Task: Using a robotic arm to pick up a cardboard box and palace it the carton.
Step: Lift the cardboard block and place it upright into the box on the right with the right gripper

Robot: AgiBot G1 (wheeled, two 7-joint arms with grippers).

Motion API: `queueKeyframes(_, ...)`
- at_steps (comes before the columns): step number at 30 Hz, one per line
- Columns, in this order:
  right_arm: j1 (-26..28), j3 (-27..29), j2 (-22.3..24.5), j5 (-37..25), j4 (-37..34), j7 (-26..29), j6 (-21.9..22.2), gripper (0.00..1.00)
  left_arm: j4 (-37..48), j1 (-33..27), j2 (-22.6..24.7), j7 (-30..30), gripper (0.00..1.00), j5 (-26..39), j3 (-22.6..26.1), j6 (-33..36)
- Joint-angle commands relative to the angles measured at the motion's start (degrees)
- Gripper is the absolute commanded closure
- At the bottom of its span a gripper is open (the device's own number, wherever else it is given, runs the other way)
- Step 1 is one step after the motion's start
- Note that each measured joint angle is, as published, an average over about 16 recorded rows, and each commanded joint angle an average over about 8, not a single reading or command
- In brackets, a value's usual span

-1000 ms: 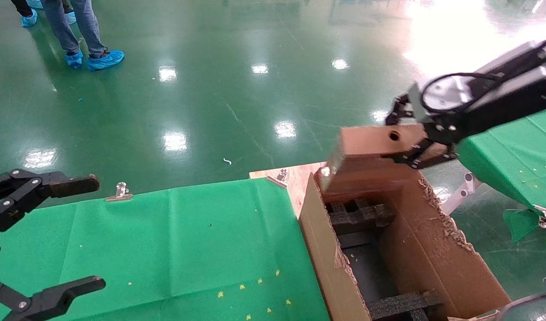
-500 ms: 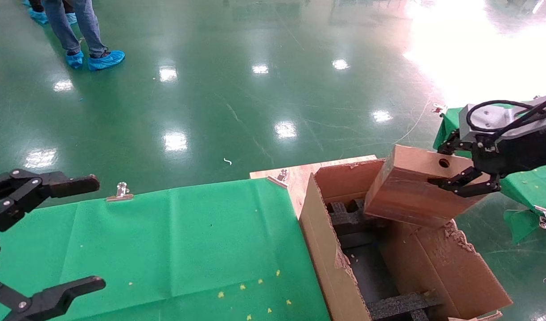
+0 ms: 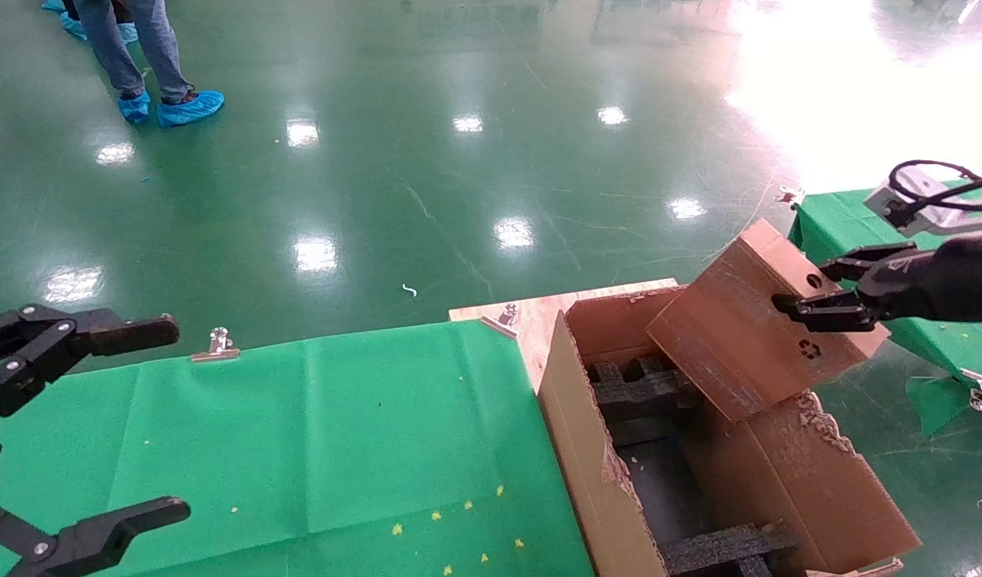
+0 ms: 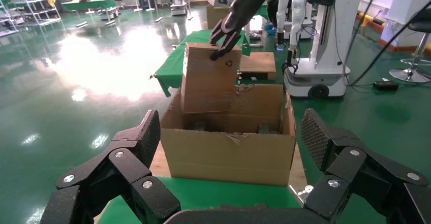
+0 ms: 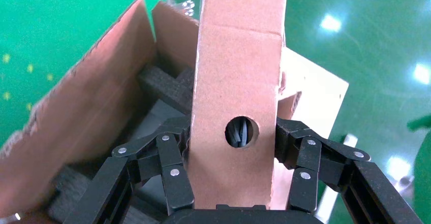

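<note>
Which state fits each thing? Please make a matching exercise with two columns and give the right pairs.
Things:
1. cardboard box
2. carton
3. left gripper
4. right gripper

States:
A. open above the green cloth, holding nothing
B. tilted, lower end in the carton's opening
C. open on top, black foam inside
D. clamped on the small box

Pairs: 1-B, 2-C, 3-A, 4-D

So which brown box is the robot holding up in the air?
The small closed cardboard box with the round hole, clamped tilted in the right gripper. The big carton with torn flaps stands open beneath it. The left gripper is open over the green cloth.
</note>
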Motion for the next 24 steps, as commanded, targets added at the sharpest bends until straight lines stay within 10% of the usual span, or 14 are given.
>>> queueKeyframes(1, -1.4, -0.1, 2.2, 1.3, 2.6, 3.6, 2.4, 1.0, 0.0, 0.0, 0.0, 0.0, 0.0, 0.0, 0.0, 0.0)
queueKeyframes(11, -4.9, -2.5, 10.6, 0.9, 17.5, 18.2, 11.4, 1.0, 0.0, 0.0, 0.0, 0.0, 0.0, 0.0, 0.0, 0.0)
queueKeyframes(24, -5.0, -2.6, 10.7, 0.8, 17.9, 18.3, 11.7, 1.0, 0.0, 0.0, 0.0, 0.0, 0.0, 0.0, 0.1, 0.0)
